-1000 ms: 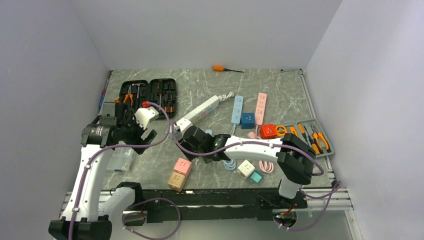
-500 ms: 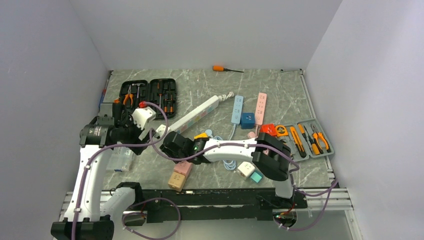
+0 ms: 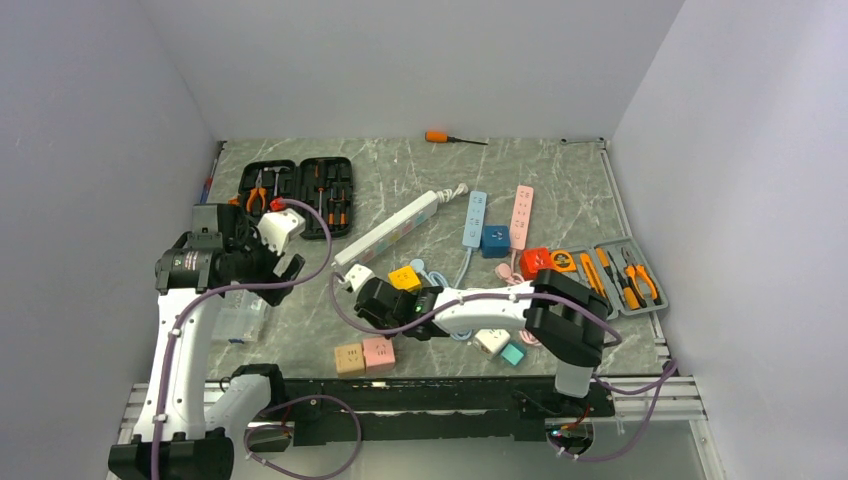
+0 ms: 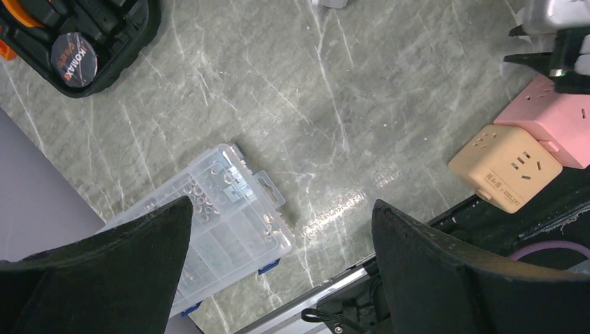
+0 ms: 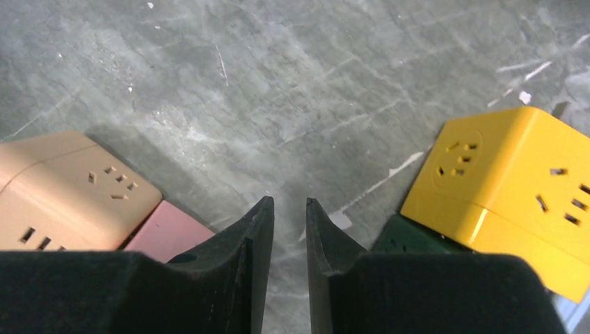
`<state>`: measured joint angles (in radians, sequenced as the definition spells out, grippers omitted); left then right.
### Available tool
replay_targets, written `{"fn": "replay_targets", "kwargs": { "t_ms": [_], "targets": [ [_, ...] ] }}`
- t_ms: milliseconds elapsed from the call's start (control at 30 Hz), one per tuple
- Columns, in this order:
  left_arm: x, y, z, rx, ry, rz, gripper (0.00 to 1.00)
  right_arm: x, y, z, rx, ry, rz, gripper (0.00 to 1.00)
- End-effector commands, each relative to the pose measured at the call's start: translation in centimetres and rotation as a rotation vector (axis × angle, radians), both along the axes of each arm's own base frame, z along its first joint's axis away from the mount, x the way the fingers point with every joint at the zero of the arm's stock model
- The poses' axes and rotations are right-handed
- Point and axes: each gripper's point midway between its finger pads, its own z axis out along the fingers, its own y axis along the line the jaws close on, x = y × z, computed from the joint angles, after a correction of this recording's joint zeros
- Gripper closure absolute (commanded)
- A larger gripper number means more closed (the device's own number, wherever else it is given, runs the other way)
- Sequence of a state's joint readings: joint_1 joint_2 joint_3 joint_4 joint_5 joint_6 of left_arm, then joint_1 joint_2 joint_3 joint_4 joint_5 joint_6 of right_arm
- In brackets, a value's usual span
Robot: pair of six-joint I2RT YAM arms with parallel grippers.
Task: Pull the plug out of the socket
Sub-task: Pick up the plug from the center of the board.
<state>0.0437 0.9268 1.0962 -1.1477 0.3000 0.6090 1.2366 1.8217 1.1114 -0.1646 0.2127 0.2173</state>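
A tan cube socket (image 3: 349, 357) (image 5: 69, 191) and a pink cube socket (image 3: 378, 353) (image 5: 167, 233) lie pressed side by side near the front edge; no plug shows between them. My right gripper (image 3: 365, 296) (image 5: 289, 205) hangs low over bare table between that pair and a yellow cube socket (image 3: 404, 278) (image 5: 515, 181), which rests beside a green piece (image 5: 403, 236). Its jaws are a narrow gap apart with nothing in it. A long white power strip (image 3: 390, 228) ends in a white plug (image 3: 357, 275). My left gripper (image 3: 287, 262) (image 4: 282, 209) is wide open and holds nothing.
A clear parts box (image 3: 240, 318) (image 4: 202, 229) lies below the left gripper. An open black tool case (image 3: 297, 190) sits at back left, a grey tool tray (image 3: 655, 300) at right. Blue (image 3: 474, 218) and pink (image 3: 521, 215) strips, small cubes and coiled cables crowd the middle.
My right arm swung left from the white strip's end, then back toward the front, its jaws narrowing. The pink cube slid forward and now lies beside the tan one. The left arm shifted slightly.
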Motion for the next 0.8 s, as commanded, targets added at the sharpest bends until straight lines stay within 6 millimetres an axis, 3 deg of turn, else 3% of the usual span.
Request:
{"fn": "replay_targets", "kwargs": {
  "t_ms": [0, 233, 400, 433, 467, 567, 633, 700, 767],
  "targets": [
    [0.7, -0.6, 1.7, -0.036, -0.056, -0.018, 0.01, 0.8, 0.2, 3.3, 0.102, -0.039, -0.058, 0.74],
    [0.0, -1.8, 2.3, -0.076, -0.066, -0.083, 0.01, -0.1, -0.6, 4.9, 0.128, -0.023, -0.026, 0.74],
    [-0.4, -2.6, 3.0, -0.112, -0.072, -0.123, 0.01, -1.6, -1.7, 4.6, 0.092, 0.005, 0.013, 0.69],
    [-0.4, -2.7, 3.2, -0.118, -0.073, -0.130, 0.01, -1.5, -2.0, 4.9, 0.091, -0.002, 0.006, 0.63],
    [-0.5, -2.9, 3.3, -0.126, -0.073, -0.140, 0.01, -1.2, -2.2, 5.6, 0.101, -0.020, -0.003, 0.51],
    [-0.8, -3.5, 3.7, -0.151, -0.080, -0.166, 0.00, -0.4, -1.8, 9.5, 0.188, -0.062, 0.021, 0.23],
    [-1.1, -3.9, 4.0, -0.170, -0.081, -0.183, 0.01, -1.1, -1.0, 11.4, 0.247, -0.074, 0.120, 0.11],
    [-1.4, -4.2, 4.4, -0.186, -0.083, -0.199, 0.01, -3.4, -0.3, 11.3, 0.267, -0.042, 0.306, 0.01],
    [-1.5, -4.3, 4.6, -0.192, -0.084, -0.207, 0.01, -5.4, -0.4, 9.7, 0.257, -0.021, 0.463, 0.00]
  ]
}}
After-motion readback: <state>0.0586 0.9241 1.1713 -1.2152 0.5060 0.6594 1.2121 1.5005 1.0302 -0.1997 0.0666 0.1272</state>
